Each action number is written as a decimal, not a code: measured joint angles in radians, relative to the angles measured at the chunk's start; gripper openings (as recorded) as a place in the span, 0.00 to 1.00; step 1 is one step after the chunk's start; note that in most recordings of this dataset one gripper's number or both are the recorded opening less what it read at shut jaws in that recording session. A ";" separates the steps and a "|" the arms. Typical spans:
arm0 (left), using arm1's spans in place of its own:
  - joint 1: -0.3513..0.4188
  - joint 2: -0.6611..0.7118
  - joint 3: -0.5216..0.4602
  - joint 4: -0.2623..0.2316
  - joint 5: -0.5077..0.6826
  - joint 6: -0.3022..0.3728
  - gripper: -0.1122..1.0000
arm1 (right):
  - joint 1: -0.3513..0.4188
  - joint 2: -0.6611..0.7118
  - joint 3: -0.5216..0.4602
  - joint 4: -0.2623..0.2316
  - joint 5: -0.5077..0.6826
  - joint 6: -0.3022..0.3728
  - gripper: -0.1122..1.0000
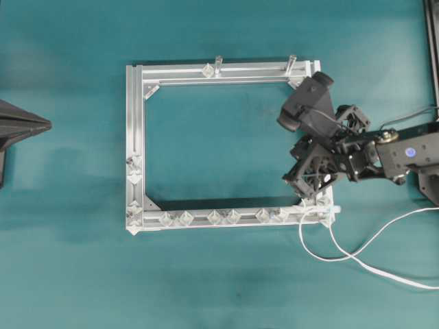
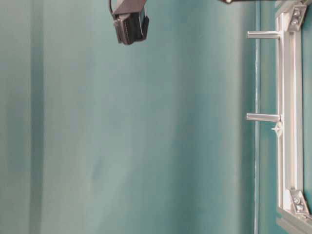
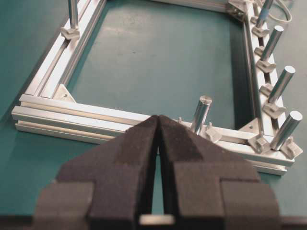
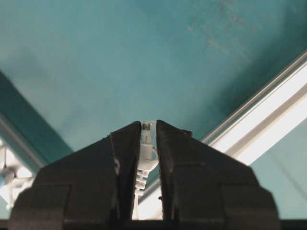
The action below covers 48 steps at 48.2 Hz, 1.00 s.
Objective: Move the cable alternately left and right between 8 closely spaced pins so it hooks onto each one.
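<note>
The white cable (image 1: 336, 260) loops over the table at the lower right and runs up to the near right corner of the aluminium frame (image 1: 135, 116). My right gripper (image 1: 306, 197) hangs over that corner. In the right wrist view it (image 4: 147, 125) is shut on the cable's small white plug (image 4: 147, 141), just above a frame rail (image 4: 268, 110). The pins (image 1: 215, 217) sit in close pairs along the near rail, and in the left wrist view they sit at the feet of tall silvery posts. My left gripper (image 1: 48, 125) stays well left of the frame, shut (image 3: 158, 118) with nothing in it.
Two tall grey posts (image 1: 218, 65) (image 1: 291, 63) stand on the far rail, also seen from table level as post (image 2: 263, 117). Another pin pair (image 1: 134, 170) sits on the left rail. The right arm's camera housing (image 2: 129, 24) hangs high above the table. Teal table surrounds the frame.
</note>
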 measured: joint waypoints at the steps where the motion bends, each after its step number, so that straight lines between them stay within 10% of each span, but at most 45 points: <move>1: 0.000 0.000 0.000 0.000 0.000 0.000 0.10 | -0.002 0.003 0.000 0.000 -0.005 0.000 0.23; 48: 0.000 0.000 0.000 0.000 0.000 -0.002 0.10 | -0.002 0.256 -0.230 0.003 -0.086 -0.002 0.23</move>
